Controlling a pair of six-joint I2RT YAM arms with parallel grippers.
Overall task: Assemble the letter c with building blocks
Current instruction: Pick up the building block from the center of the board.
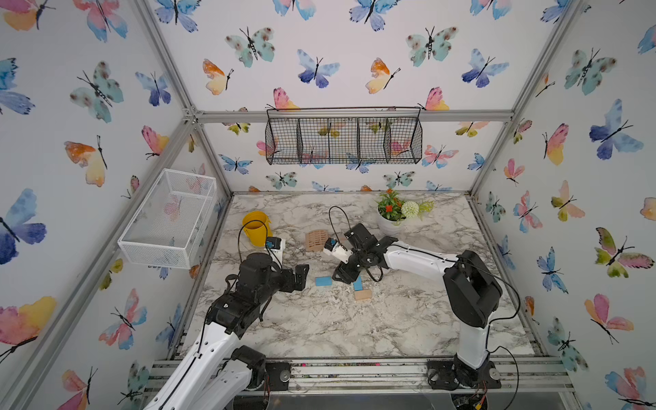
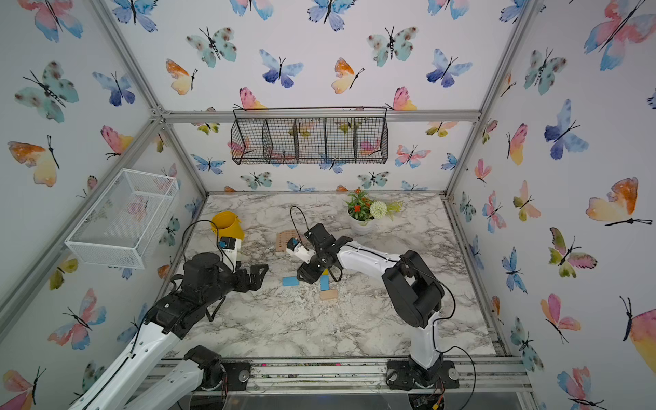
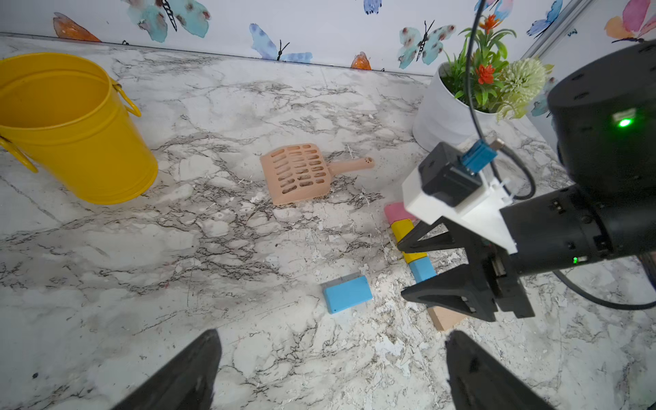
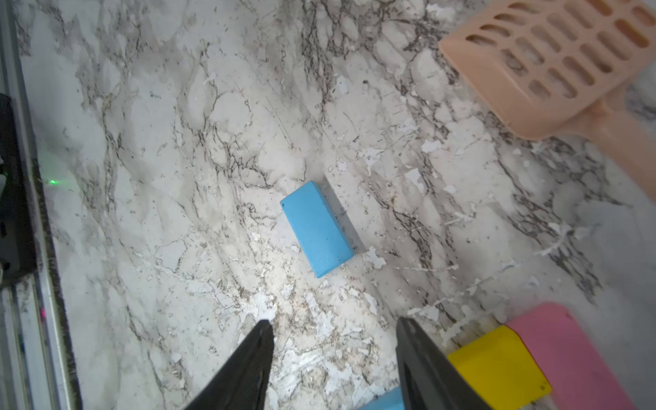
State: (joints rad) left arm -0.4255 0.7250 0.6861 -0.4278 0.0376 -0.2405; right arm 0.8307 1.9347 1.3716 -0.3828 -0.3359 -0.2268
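You are partway through the letter c [image 3: 413, 248]: in the left wrist view a straight row runs from far to near, pink block [image 3: 397, 212], yellow block [image 3: 404, 229], light blue block [image 3: 421, 271], then the tan wood block [image 3: 443, 317]. In a top view the tan wood block [image 1: 363, 294] seems to lie crosswise at the near end, like a first short arm. A loose light blue block [image 1: 323, 281] lies flat on the counter [image 1: 319, 326] to the left of that row, apart from it. You can see only five building blocks; a sixth does not show.

Your right gripper [image 4: 333, 321] hangs low over the row with its jaws moderately apart and nothing between them; the loose block lies ahead of its fingertips. Your left gripper [image 1: 301, 277] waits just left of the same block, jaws spread wide and empty.

The step in hand looks like fetching that loose block. Choose one arm and clear the other away, since both crowd the same spot. Turn the jaws to span the block's short width, descend squarely, close, then carry it to the far end beside the pink block as the second arm. Mind the row while moving, and the peach scoop [image 3: 301, 172] just beyond it
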